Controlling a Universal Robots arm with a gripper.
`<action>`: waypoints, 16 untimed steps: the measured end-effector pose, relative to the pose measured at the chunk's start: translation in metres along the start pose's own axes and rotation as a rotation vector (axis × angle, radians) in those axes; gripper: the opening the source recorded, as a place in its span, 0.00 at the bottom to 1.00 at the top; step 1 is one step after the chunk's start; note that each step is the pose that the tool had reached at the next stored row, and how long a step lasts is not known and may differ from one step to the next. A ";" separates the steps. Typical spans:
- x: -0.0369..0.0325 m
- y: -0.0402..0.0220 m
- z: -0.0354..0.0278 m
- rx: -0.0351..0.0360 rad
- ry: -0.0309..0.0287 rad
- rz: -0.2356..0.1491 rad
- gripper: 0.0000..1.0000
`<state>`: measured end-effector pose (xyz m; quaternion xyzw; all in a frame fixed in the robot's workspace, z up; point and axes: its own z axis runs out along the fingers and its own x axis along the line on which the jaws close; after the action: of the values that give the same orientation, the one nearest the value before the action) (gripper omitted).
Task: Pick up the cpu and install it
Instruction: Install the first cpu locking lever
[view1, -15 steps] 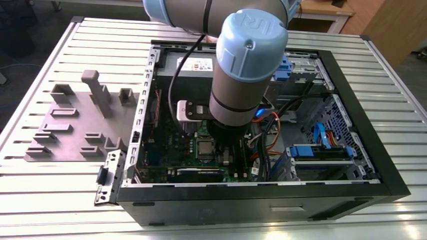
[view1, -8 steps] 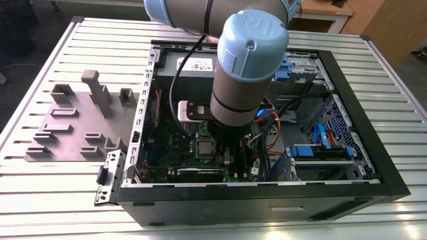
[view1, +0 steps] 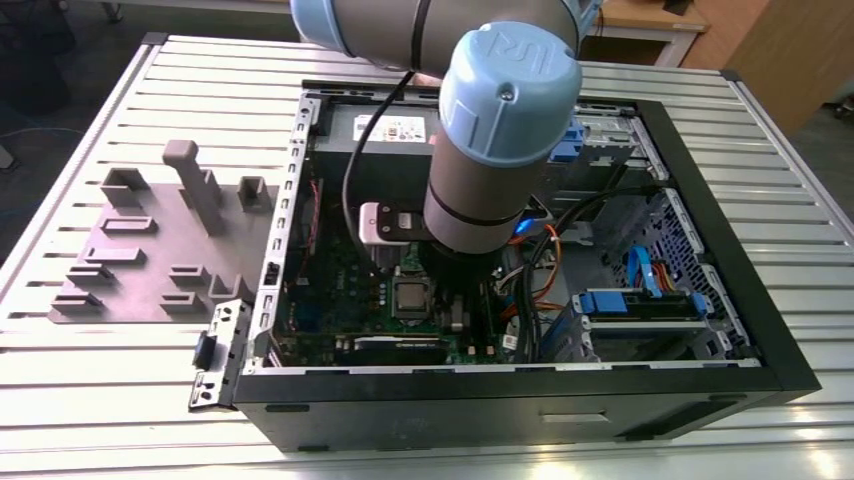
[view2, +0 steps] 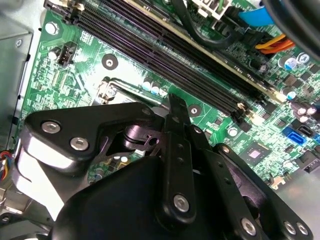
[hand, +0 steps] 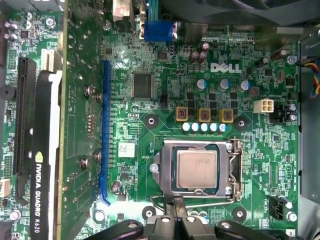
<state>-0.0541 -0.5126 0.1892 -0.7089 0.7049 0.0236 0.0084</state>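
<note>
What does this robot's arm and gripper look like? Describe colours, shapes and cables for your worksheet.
The arm is a thick grey cylinder topped by a rounded light-blue cap, with a black cable running down beside it. The gripper is black, built of flat linked bars fastened with silver bolts.

One cpu, one gripper, four memory slots.

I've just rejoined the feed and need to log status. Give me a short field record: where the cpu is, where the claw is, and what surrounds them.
cpu: seated in the socket frame, metal top facing up
socket: on the green motherboard, inside the open computer case
claw: directly above the socket, not holding the cpu; shut
arm: reaching down into the case
beside case: grey-purple moulded plate on the slatted table, at the exterior view's left
</note>
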 end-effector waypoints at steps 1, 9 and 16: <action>0.0000 -0.0002 0.0001 -0.0003 0.0001 0.000 0.11; 0.0000 -0.0002 -0.0008 -0.0003 -0.0043 -0.001 0.11; -0.0006 0.0002 -0.0148 -0.0004 -0.0049 -0.001 0.11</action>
<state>-0.0540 -0.5126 0.2041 -0.7091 0.7046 0.0255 0.0100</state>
